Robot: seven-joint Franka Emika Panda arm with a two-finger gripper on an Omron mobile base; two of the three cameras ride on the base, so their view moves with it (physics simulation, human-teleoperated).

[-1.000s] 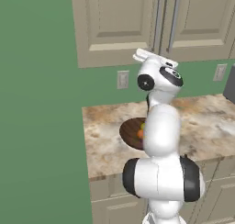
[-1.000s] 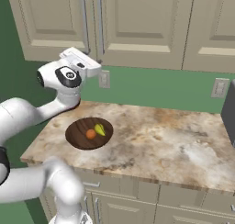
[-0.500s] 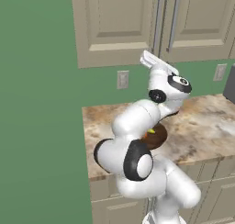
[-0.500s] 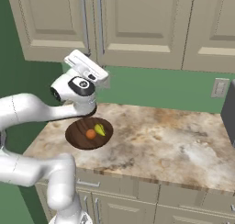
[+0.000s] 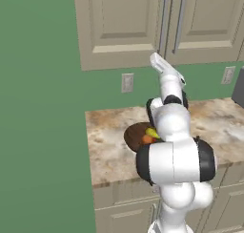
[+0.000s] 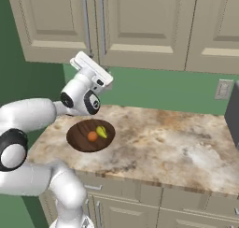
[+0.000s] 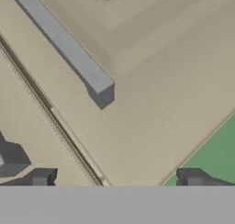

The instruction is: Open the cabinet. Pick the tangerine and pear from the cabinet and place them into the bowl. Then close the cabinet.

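The beige cabinet (image 5: 119, 17) (image 6: 135, 21) hangs over the counter with both doors shut and its silver bar handles (image 5: 163, 22) side by side. In the hand view one handle (image 7: 69, 48) runs diagonally over the door (image 7: 160, 58), and the seam between the doors passes beside it. My gripper (image 5: 153, 58) (image 6: 76, 60) (image 7: 117, 179) is open and empty, held up near the doors' lower edge. The dark wooden bowl (image 5: 136, 134) (image 6: 77, 138) sits on the counter. In it lie the orange tangerine (image 5: 147, 140) (image 6: 92, 136) and the yellow-green pear (image 5: 151, 132) (image 6: 101, 131).
The marbled counter (image 5: 105, 146) (image 6: 163, 143) stretches right of the bowl. Wall outlets (image 5: 127, 82) (image 6: 223, 88) sit on the green wall. A dark appliance (image 5: 239, 86) (image 6: 235, 115) stands at the far right. My own arm hides part of the bowl in the left base view.
My arm's elbow and upper links have swung around, while the hand has shifted slightly right and stayed near the cabinet's lower edge. The fruit and bowl have not moved.
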